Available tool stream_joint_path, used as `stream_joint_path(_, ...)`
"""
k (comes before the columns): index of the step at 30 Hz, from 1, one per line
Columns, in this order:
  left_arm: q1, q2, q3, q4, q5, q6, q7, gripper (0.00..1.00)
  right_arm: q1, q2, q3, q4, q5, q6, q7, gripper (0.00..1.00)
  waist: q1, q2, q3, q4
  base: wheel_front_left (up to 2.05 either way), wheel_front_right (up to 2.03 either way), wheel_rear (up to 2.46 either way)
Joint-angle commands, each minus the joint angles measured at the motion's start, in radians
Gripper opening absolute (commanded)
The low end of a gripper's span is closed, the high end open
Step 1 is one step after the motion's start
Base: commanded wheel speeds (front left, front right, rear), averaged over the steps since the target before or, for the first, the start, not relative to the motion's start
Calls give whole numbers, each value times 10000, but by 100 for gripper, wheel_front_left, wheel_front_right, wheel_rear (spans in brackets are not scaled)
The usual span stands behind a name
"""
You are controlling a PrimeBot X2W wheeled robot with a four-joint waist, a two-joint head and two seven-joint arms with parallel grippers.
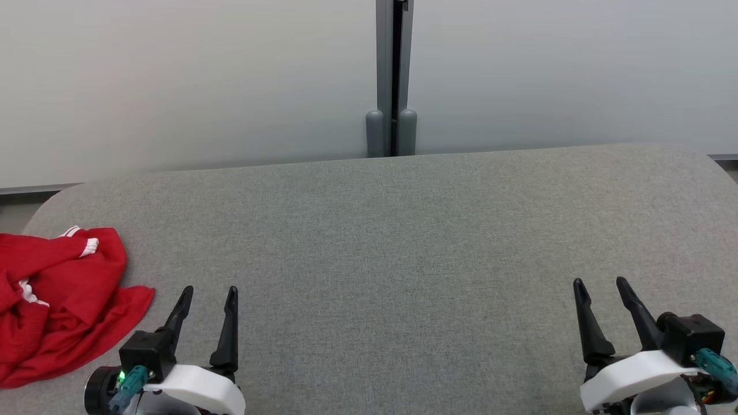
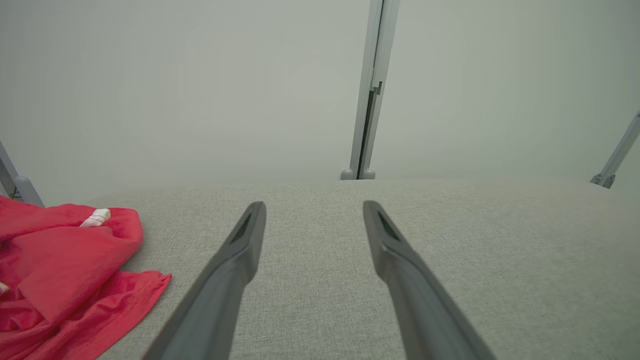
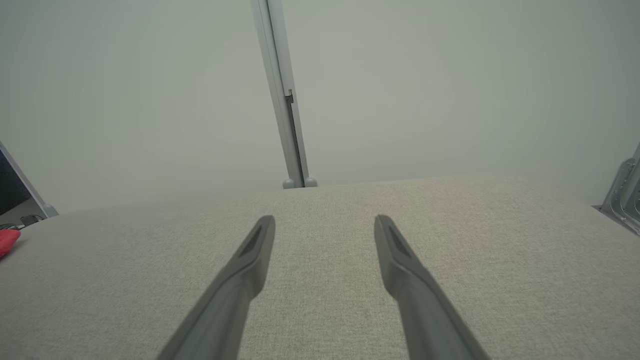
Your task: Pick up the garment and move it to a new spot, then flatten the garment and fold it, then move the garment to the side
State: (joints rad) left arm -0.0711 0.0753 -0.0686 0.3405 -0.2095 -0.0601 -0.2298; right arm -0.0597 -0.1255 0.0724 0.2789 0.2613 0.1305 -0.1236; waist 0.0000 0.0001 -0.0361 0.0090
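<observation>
red garment (image 1: 57,305) lies crumpled at the left edge of the grey cloth table (image 1: 403,242), just beside the left gripper (image 1: 210,290), fingers spread and empty. well apart on the right, the right gripper (image 1: 600,282) is spread too, holding nothing.

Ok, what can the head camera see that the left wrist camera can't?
The head view adds the open right gripper. The left wrist view adds a slanted metal strut at its right edge. Both show the crumpled red garment on the grey table, the open left gripper near it but not touching, and the middle post.
</observation>
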Motion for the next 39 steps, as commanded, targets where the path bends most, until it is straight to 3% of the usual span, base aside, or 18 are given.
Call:
stream_joint_path(1,-135,51,-21,54,288,39,-96,100,85,-41,14,16,-200,3,-120,100,0,-1,-7,1,0,0,0)
stream_joint_path(17,-203,-35,-59,576,953,-32,-367,100,123,43,35,144,-589,4,-252,100,0,-1,-40,8,0,0,0)
stream_joint_path(39,-413,-110,-113,1063,669,58,-346,100,121,-71,49,174,-467,4,-103,100,0,-1,-58,123,0,0,0)
